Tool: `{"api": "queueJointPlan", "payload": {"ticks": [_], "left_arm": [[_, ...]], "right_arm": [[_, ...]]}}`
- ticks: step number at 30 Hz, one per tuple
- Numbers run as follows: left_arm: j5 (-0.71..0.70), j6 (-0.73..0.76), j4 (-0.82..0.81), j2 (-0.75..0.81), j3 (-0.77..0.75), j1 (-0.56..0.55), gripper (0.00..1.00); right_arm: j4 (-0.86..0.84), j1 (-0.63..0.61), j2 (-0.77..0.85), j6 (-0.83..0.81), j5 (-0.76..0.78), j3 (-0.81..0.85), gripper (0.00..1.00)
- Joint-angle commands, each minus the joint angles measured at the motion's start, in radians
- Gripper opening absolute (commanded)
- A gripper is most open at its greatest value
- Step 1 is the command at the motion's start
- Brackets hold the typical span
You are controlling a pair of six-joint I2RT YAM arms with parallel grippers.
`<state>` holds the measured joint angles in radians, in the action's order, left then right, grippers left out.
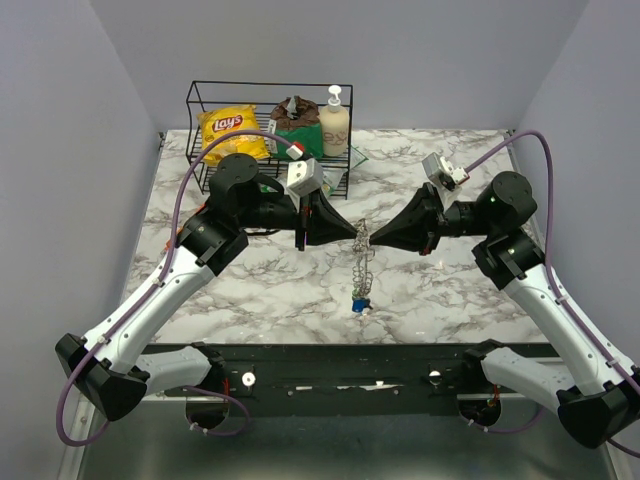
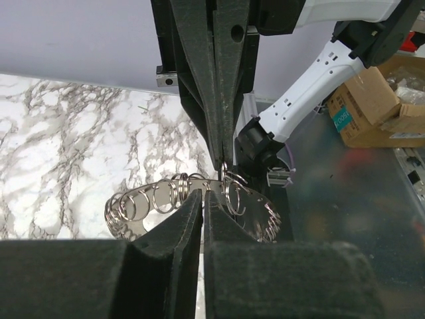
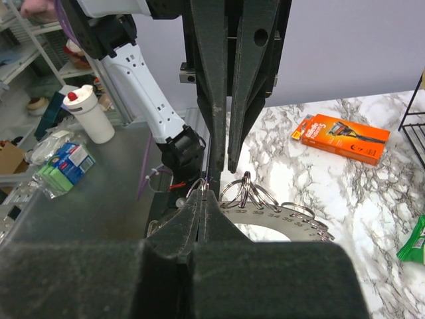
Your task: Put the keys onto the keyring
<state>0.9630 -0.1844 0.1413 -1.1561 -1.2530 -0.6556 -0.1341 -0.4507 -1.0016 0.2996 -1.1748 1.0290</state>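
Observation:
The keyring (image 1: 363, 262) is a curved, numbered metal band carrying several wire split rings. It is held up by my right gripper alone and hangs down over the table. Small keys (image 1: 358, 300) with blue and green heads dangle at its lower end, well above the table. My left gripper (image 1: 354, 232) is beside the rings, holding nothing; in the left wrist view (image 2: 202, 194) the band (image 2: 143, 207) curves away to the left. My right gripper (image 1: 374, 237) is shut on a split ring at the band's end (image 3: 204, 193). The band (image 3: 292, 218) also shows in the right wrist view. The two grippers meet tip to tip.
A black wire basket (image 1: 200, 100) at the back holds a yellow Lay's bag (image 1: 232, 130), a soap bottle (image 1: 334, 118) and other items. An orange flat packet (image 3: 342, 138) lies on the marble table (image 1: 250, 280). A green packet (image 3: 415, 242) lies at the right edge.

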Motion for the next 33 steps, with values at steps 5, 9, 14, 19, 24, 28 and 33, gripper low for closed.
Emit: {"api": "queueJointPlan", "payload": {"ticks": [5,9,14,19,24,28,33], "left_arm": [[-0.076,0.037,0.058,0.026,-0.003,0.002,0.1],[-0.096,0.043,0.072,0.032,0.003,-0.004,0.1],[-0.112,0.057,0.099,0.03,0.004,-0.018,0.09],[-0.127,0.071,0.139,0.039,0.017,-0.024,0.09],[-0.119,0.05,0.121,0.044,0.029,-0.038,0.08],[-0.119,0.023,0.113,0.041,0.038,-0.053,0.07],[-0.115,0.005,0.084,0.045,0.041,-0.065,0.06]], "right_arm": [[-0.039,-0.003,0.009,0.016,0.01,0.005,0.01],[-0.041,-0.003,0.008,0.015,0.017,0.006,0.01],[-0.041,-0.003,0.006,0.015,0.029,0.009,0.01],[-0.041,-0.003,0.003,0.015,0.032,0.013,0.01],[-0.044,-0.003,-0.005,0.015,0.033,0.011,0.01],[-0.045,-0.003,-0.006,0.018,0.038,0.009,0.01],[-0.047,-0.003,-0.003,0.019,0.044,0.003,0.01]]}}
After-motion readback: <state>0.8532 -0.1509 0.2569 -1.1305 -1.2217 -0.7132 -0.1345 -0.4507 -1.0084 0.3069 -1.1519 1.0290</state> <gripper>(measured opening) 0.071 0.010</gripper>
